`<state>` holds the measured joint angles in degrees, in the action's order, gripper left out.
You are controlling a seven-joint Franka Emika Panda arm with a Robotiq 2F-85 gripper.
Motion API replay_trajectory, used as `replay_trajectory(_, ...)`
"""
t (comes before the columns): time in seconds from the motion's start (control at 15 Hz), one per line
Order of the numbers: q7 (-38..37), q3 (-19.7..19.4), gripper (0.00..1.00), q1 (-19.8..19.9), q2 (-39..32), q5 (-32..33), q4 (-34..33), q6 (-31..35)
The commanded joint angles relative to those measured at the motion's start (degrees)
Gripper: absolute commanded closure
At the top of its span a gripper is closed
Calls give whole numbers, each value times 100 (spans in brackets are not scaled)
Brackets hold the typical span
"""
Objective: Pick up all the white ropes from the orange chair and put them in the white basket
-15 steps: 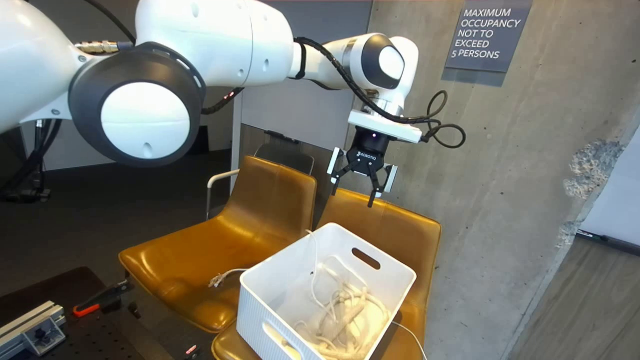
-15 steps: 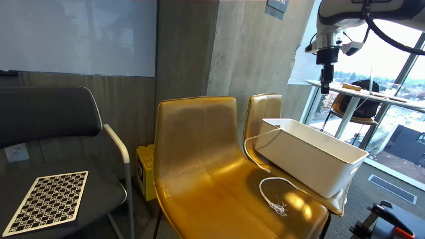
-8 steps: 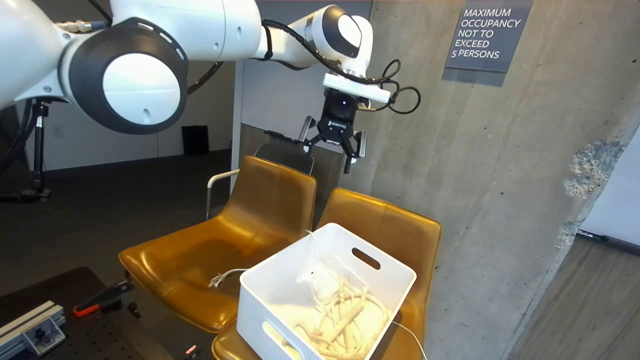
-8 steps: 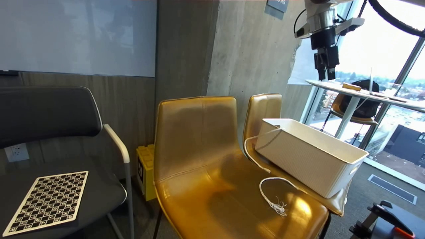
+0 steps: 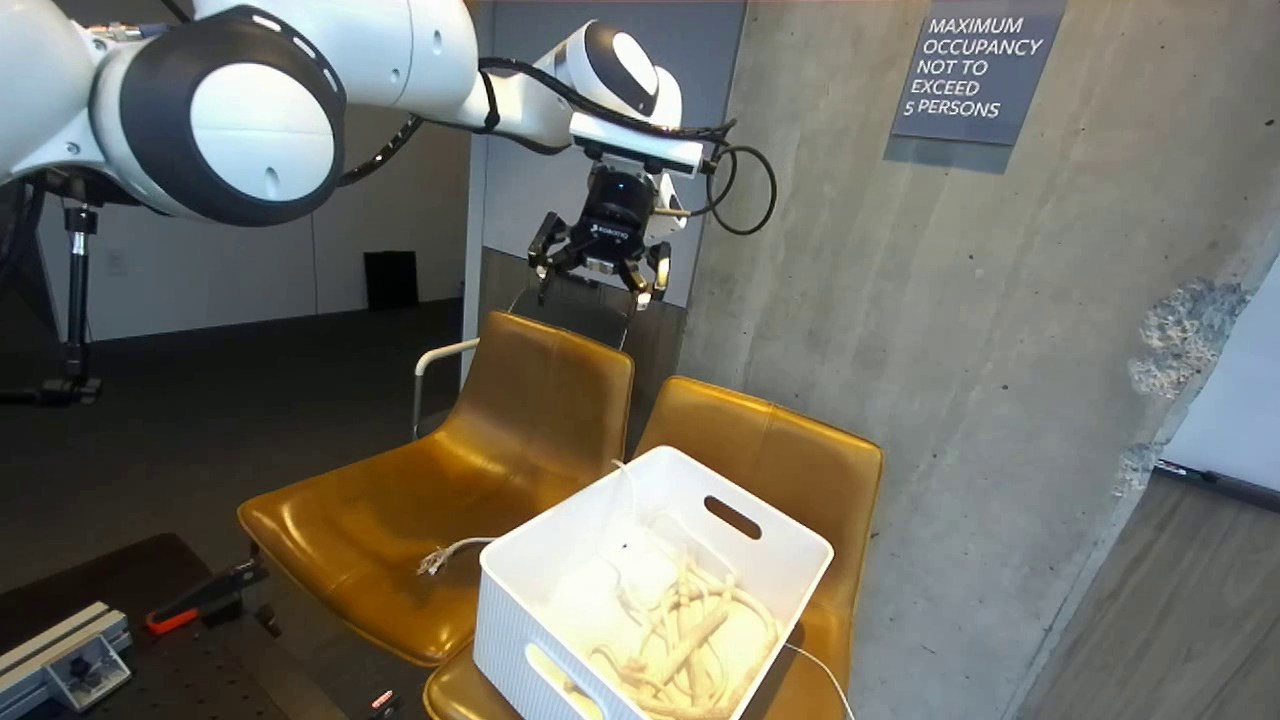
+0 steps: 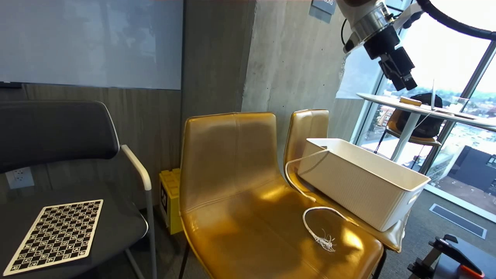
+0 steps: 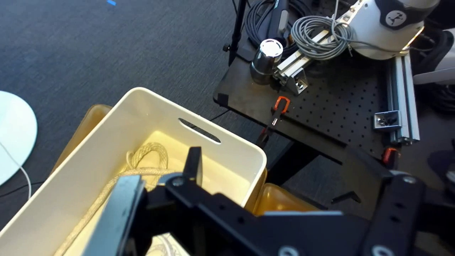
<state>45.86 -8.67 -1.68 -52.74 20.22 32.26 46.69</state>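
Note:
The white ropes lie mostly coiled inside the white basket (image 5: 512,620), and coils (image 5: 690,640) show there. One length (image 6: 298,187) hangs over the basket rim onto the orange chair (image 6: 232,232), with its frayed end (image 6: 324,242) on the seat. The frayed end also shows in an exterior view (image 5: 432,562). The basket stands on the matching chair beside it. My gripper (image 5: 592,298) is open and empty, high above the chair backs and tilted. In the wrist view its fingers stand wide apart, with the basket (image 7: 236,145) and rope (image 7: 160,147) below.
The matching chair (image 5: 765,420) is under the basket. A concrete wall (image 5: 1000,400) rises behind. A dark perforated table (image 7: 330,106) with clamps and metal rails stands near the chairs. A black chair (image 6: 58,131) holds a checkered board (image 6: 58,234). A round white table (image 7: 14,135) is farther off.
In both exterior views my gripper has moved up, toward the orange chair's side in the first and toward the window in the second, and has tilted. The basket and the hanging rope have not moved.

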Motion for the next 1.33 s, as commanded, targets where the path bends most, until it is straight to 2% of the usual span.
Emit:
replay_trajectory(0.0, -535, 44, 0, 49, 520, -281, 1217, -1)
replay_trajectory(0.07, -614, 126, 0, 89, 477, -315, 1233, -1)
replay_trajectory(0.2, -986, 165, 0, 90, 765, -627, 1955, 547)
replay_trajectory(0.47, -1586, 204, 0, 8, 1218, -941, 3085, 2348)
replay_trajectory(0.73, -2009, 273, 0, -79, 1704, -646, 4197, 4176)
replay_trajectory(0.8, -2135, 472, 0, 12, 1807, -446, 4458, 4597)
replay_trajectory(0.87, -2212, 493, 0, -39, 1917, -294, 4746, 5013)
replay_trajectory(1.27, -2734, 724, 0, -330, 2631, 759, 6523, 6766)
